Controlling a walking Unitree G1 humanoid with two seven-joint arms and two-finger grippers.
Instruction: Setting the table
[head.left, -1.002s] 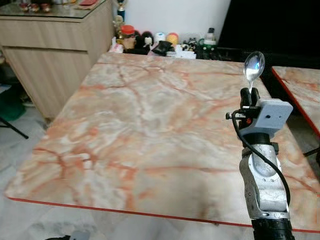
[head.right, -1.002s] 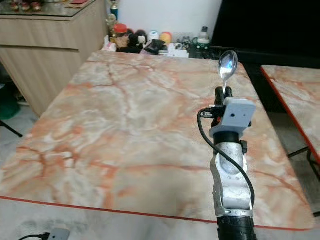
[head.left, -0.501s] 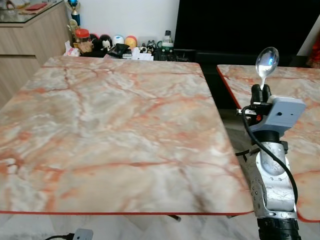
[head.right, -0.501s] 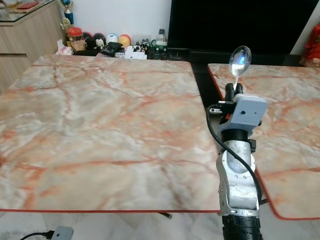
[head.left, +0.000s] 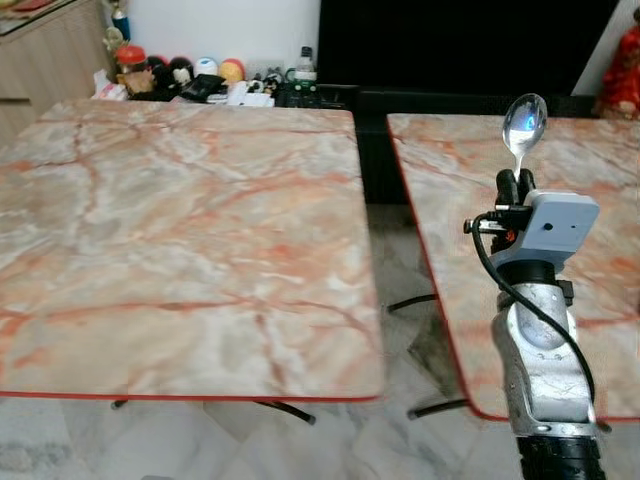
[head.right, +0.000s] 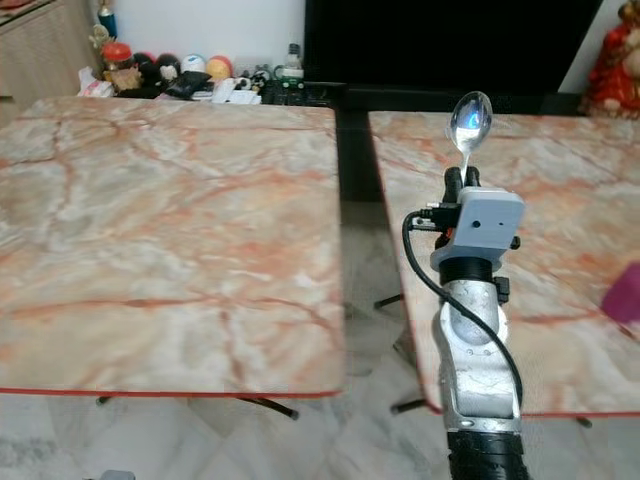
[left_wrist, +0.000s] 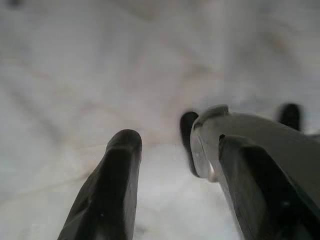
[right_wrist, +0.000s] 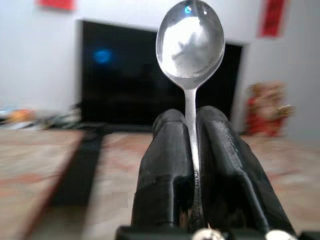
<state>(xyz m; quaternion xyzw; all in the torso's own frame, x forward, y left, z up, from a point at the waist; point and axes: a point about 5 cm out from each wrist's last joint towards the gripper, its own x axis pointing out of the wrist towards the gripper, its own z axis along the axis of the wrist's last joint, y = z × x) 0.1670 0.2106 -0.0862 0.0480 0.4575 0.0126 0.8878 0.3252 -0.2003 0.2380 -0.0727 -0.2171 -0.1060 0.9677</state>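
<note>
Right wrist view shows the right gripper (right_wrist: 192, 150) clamped on the thin neck of an upright metal spoon (right_wrist: 190, 37), held above the right-hand table (head.left: 470, 180); light, stiff and slick, it seems best pinched low on its handle.

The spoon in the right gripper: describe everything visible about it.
The spoon looks like shiny polished metal, with an oval bowl and a thin neck. It stands upright, bowl on top, its handle clamped between the two black fingers of the right gripper, which hide the lower handle. It is held in the air in front of the right-hand marble table. Nothing but the fingers touches it.
</note>
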